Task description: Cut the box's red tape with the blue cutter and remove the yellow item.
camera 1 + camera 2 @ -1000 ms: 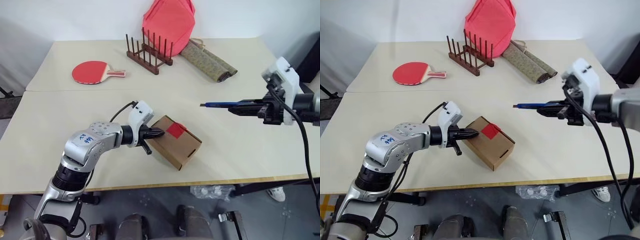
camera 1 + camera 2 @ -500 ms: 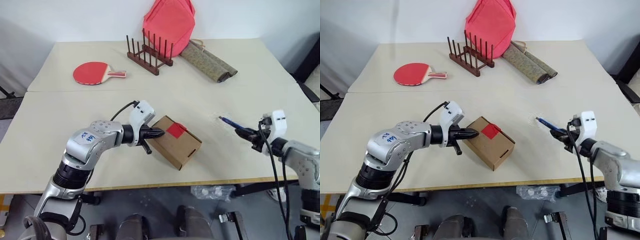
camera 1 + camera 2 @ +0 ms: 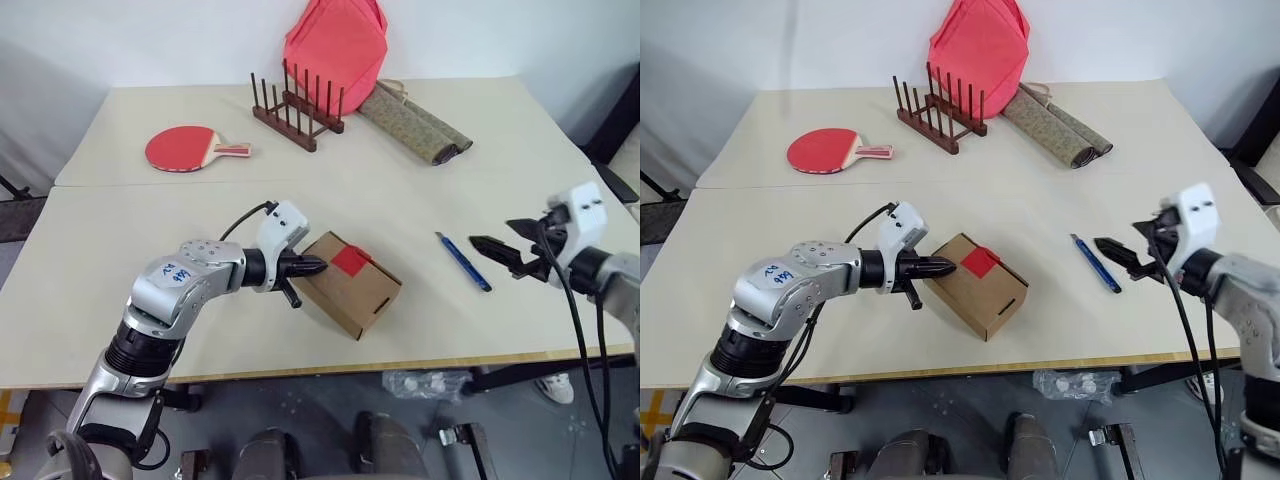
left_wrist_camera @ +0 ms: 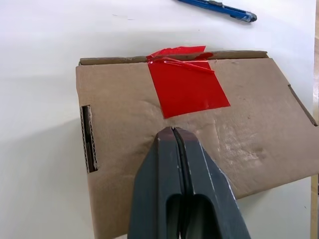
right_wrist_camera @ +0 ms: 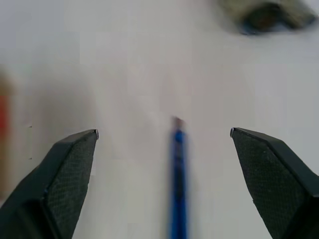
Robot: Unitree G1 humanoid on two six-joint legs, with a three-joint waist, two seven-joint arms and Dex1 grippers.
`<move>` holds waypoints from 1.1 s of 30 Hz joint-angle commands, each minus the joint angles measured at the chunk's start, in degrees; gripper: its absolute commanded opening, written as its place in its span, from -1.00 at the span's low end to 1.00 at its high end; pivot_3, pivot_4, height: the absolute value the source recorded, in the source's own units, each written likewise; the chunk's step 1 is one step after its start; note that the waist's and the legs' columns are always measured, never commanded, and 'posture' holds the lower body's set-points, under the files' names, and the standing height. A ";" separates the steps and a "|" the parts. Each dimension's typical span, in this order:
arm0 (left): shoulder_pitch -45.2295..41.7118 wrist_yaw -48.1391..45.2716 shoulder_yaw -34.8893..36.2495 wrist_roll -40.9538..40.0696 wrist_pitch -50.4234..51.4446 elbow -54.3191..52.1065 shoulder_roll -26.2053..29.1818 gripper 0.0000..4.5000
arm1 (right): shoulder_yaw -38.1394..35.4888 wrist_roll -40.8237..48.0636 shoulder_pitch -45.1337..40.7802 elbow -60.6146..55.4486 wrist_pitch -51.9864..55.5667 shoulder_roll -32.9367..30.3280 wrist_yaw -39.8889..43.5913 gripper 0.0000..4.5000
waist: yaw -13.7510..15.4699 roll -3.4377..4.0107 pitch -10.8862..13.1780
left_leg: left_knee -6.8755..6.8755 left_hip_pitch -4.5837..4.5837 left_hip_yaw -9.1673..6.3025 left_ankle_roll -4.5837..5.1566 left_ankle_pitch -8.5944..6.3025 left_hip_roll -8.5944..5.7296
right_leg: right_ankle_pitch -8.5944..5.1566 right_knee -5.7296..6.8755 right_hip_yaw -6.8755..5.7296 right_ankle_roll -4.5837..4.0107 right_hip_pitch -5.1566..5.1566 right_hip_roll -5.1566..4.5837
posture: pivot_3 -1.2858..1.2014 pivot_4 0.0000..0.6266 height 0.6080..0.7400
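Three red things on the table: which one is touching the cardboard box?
The small red tape square, stuck on the brown cardboard box's lid. The red paddle and red-pink bag lie far back.

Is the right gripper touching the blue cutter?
Apart. In the left eye view the blue cutter lies on the table, with bare tabletop between it and the open right gripper.

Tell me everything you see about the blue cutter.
The blue cutter is a slim, dark-blue, pen-like stick. It lies flat on the pale table, free of any grip, to the right of the box and apart from it. The open right end effector hovers just beside it.
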 commanded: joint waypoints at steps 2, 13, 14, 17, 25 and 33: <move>1.52 0.05 -2.71 2.29 1.47 2.96 0.34 -1.00 | 10.59 -2.02 -9.12 0.55 5.88 -1.82 1.21 0.99 | 0.12 0.00 0.00 | 0.00 0.09 -0.04 0.01 -0.02 0.01 | -0.01 -0.04 -0.04 -0.02 0.11 -0.03 | 0.03 -0.52 1.00; 5.19 -0.49 12.70 -5.92 0.21 -2.26 -1.64 -1.00 | 28.33 -13.91 -25.87 19.35 -0.62 6.85 5.00 0.91 | 0.06 -0.01 0.01 | -0.01 -0.23 -0.05 0.02 -0.02 -0.02 | 0.01 0.10 -0.15 0.01 -0.11 -0.08 | 0.03 -0.52 1.00; 5.61 -0.90 15.53 -7.86 1.05 -2.91 -1.42 -1.00 | 28.60 -14.72 -26.04 20.23 -1.57 7.39 5.17 0.81 | 0.00 0.02 0.06 | 0.02 -0.49 -0.04 0.03 -0.01 -0.03 | 0.02 0.13 -0.15 0.03 -0.34 -0.08 | 0.03 -0.52 1.00; 8.41 -3.73 21.01 -13.25 6.40 -5.06 2.47 -1.00 | 27.70 -16.05 -25.31 20.41 -6.01 8.72 6.19 0.45 | -0.23 0.02 0.16 | 0.03 -0.76 -0.01 0.02 0.01 -0.06 | 0.03 0.16 -0.19 0.05 -0.61 0.01 | 0.03 -0.52 1.00; 20.92 -4.46 16.34 -16.54 11.46 -13.22 7.88 -1.00 | 29.37 -18.44 -26.35 22.21 -6.45 13.72 8.05 -0.76 | -0.91 -0.06 0.22 | -0.03 -0.80 -0.08 -0.07 -0.05 -0.04 | 0.03 -0.03 -0.21 0.06 -0.56 0.07 | 0.03 -0.52 1.00; 17.96 8.77 12.31 -6.89 2.08 -7.12 -4.93 -1.00 | 29.59 -15.41 -23.47 9.94 2.68 13.43 10.34 -0.99 | -0.30 -0.06 0.21 | -0.01 -0.76 -0.08 -0.05 -0.04 -0.05 | 0.05 0.02 -0.16 0.09 -0.53 0.07 | 0.03 -0.52 1.00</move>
